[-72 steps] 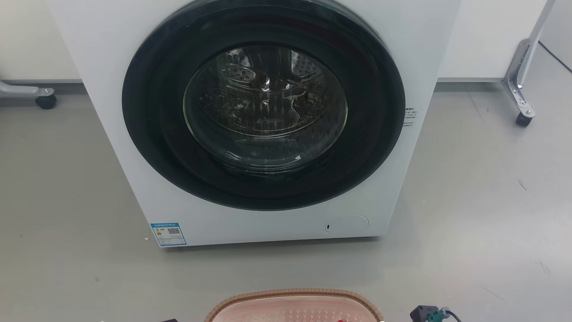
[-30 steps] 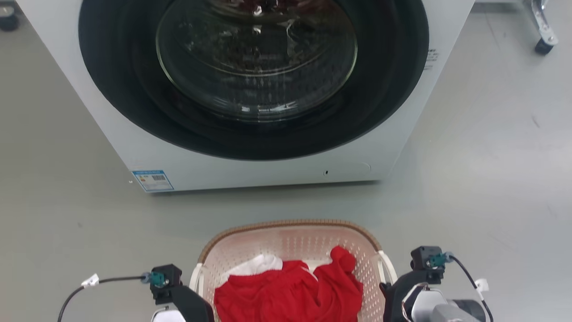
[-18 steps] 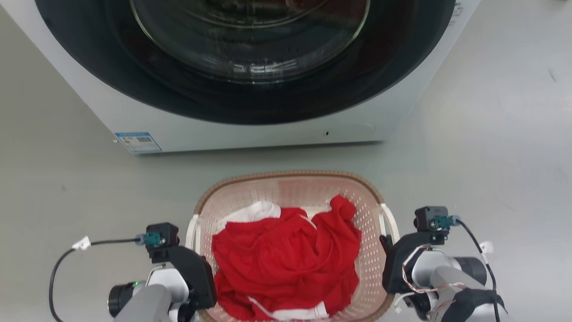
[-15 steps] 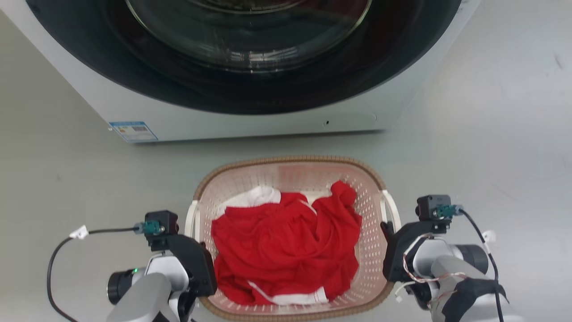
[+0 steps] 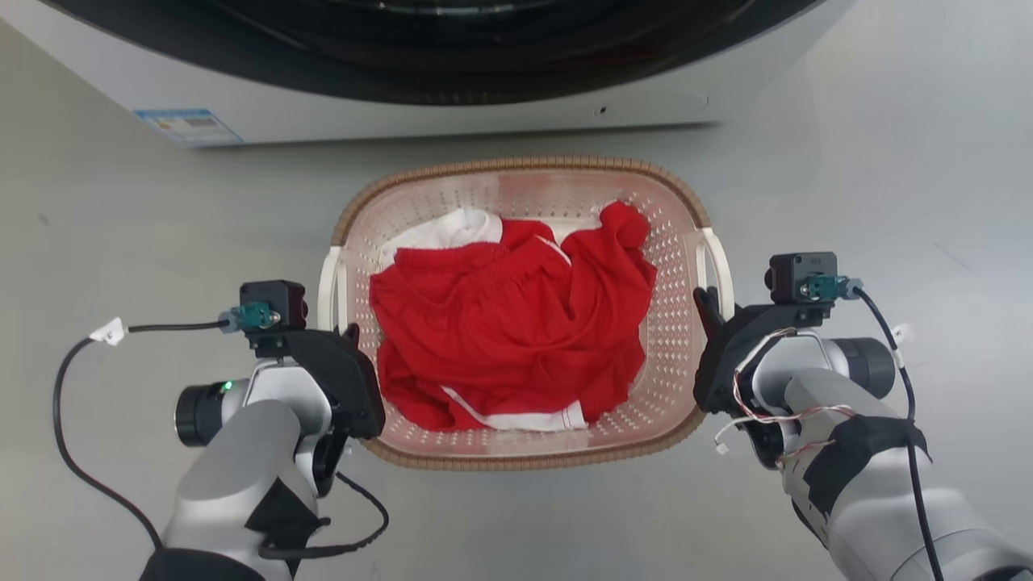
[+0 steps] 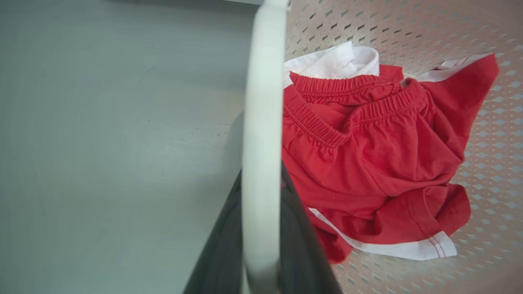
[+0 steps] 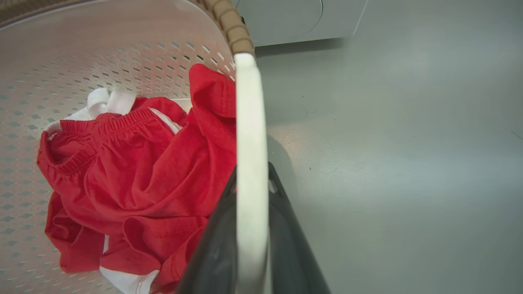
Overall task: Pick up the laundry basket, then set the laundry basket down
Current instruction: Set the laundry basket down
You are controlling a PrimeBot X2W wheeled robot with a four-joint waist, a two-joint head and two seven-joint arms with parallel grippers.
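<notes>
- Since the picture of half a second ago the whole head view has shifted, so the camera has tipped down. The washer's door has slid towards the top edge, while both pincers sit at the handles as they did then.
- The left pincer is clamped on the left white plastic side handle, with one dark finger on either side of it.
- The right pincer is closed the same way on the right white plastic side handle.
- Between them is the rounded-rectangular, pale pinkish-beige perforated plastic laundry basket with a brown woven-look rim. It is over the grey floor, just in front of the washer. Whether its base has left the floor cannot be told.
- A crumpled red fabric garment with white trim lies loose inside the basket.
- Risks, as a judgement:
  - The handles are thin and smooth, so either one could slip through its pincer.
  - If one arm rises faster than the other, the basket would tip and could spill the garment.
  - If the basket swings forward, its rim could knock the white front-loading washing machine.
- A small blue-and-white sticker is on the washer's lower left corner, and its print is too small to read. No brand name can be made out.
</notes>
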